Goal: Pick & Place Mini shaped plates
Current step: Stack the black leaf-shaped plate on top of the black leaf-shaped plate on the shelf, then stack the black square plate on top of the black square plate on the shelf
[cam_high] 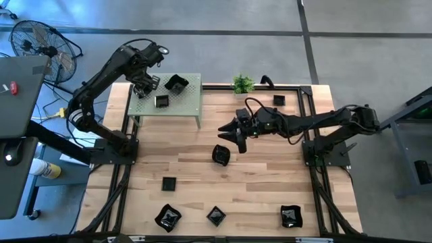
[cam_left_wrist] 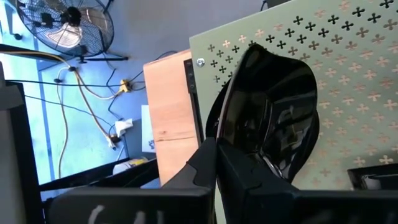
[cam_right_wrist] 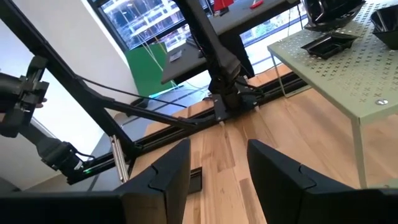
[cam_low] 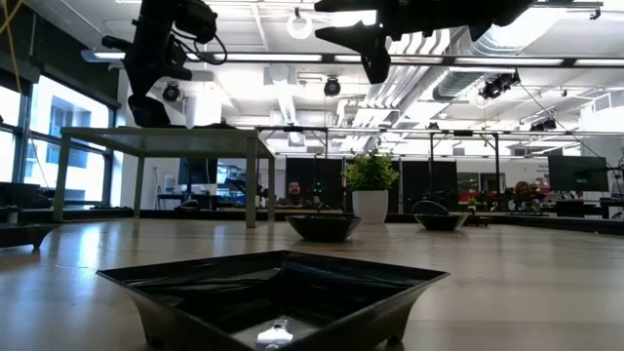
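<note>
A pale green perforated stand [cam_high: 185, 101] at the table's far left carries two black mini shaped plates [cam_high: 177, 84] [cam_high: 161, 101]. My left gripper [cam_high: 144, 86] hovers over the stand's left end, shut on another glossy black plate [cam_left_wrist: 267, 112]. More black plates lie flat on the wooden table: one at the middle [cam_high: 221, 154], several along the near edge [cam_high: 167, 217] [cam_high: 216, 216] [cam_high: 290, 217], and one at the far right [cam_high: 279, 100]. My right gripper [cam_high: 233, 135] stands open above the middle of the table, just beyond the middle plate, with nothing between its fingers [cam_right_wrist: 168, 168]. My left gripper pinches the plate's rim [cam_left_wrist: 219, 138] between its two shut fingers, which slant down from the table's left side. The plate stands tilted on edge beyond the fingertips, over the stand's perforated top. Whether its far rim touches the stand, I cannot tell.
A small green potted plant [cam_high: 243, 84] stands at the far edge. One more plate [cam_high: 169, 183] lies left of centre. A black frame [cam_high: 307, 101] runs around the table. A fan [cam_high: 40, 44] stands off the far left corner.
</note>
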